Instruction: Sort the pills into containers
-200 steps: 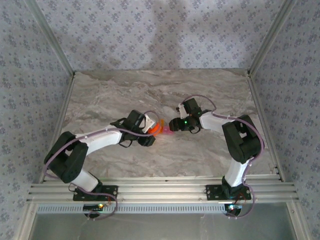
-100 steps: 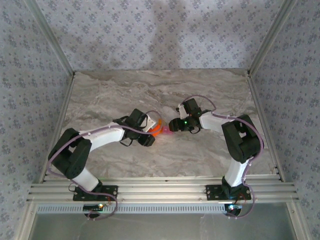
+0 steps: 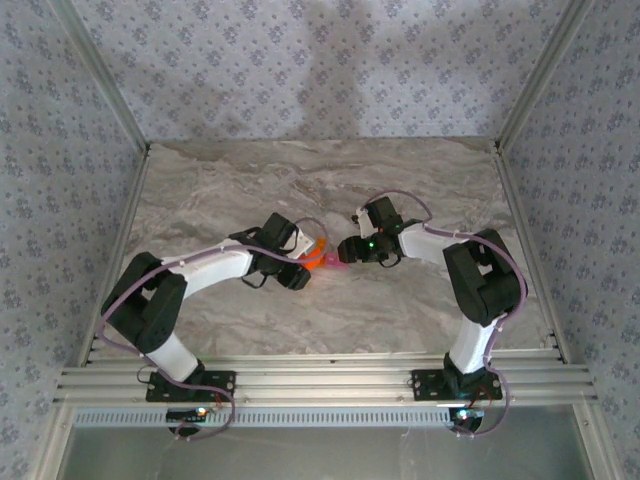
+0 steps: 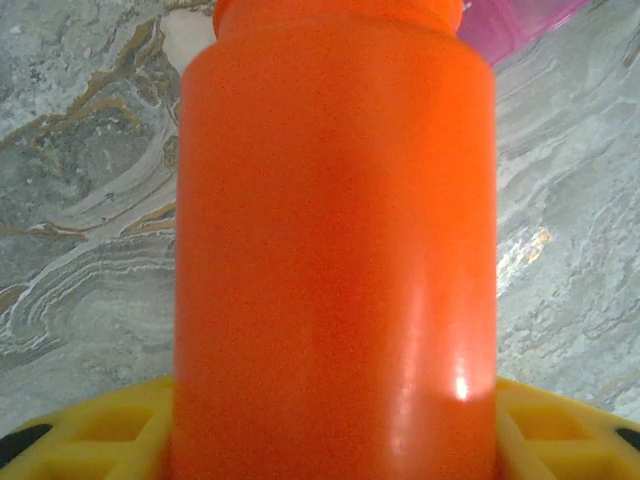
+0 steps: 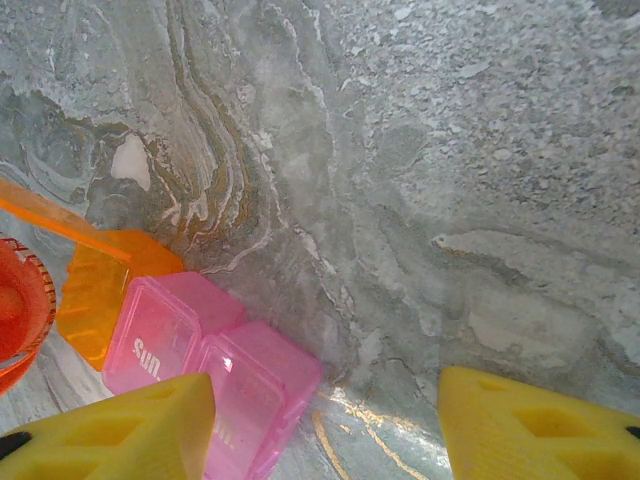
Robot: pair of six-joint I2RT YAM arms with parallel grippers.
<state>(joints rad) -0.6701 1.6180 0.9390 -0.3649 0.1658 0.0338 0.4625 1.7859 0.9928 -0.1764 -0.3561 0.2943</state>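
My left gripper [image 3: 303, 258] is shut on a tall orange bottle [image 4: 335, 250], which fills the left wrist view between the yellow fingers [image 4: 95, 430]. The bottle [image 3: 316, 254] lies tilted with its mouth [image 5: 18, 310] toward the containers. These are small joined compartments, one orange [image 5: 100, 290] with its lid raised and pink ones [image 5: 215, 365], seen as a pink spot [image 3: 340, 262] from above. My right gripper [image 5: 325, 425] hangs open just over them, its left finger [image 5: 115, 430] above the pink part and bare table between the fingers. No pills are visible.
The marble table [image 3: 400, 180] is walled by patterned panels at the back and both sides. A metal rail [image 3: 320, 380] runs along the near edge at the arm bases. Both grippers [image 3: 347, 250] work close together at mid-table.
My left wrist has rolled and nudged right with the bottle, tipping it further toward the containers. The right arm has stayed put.
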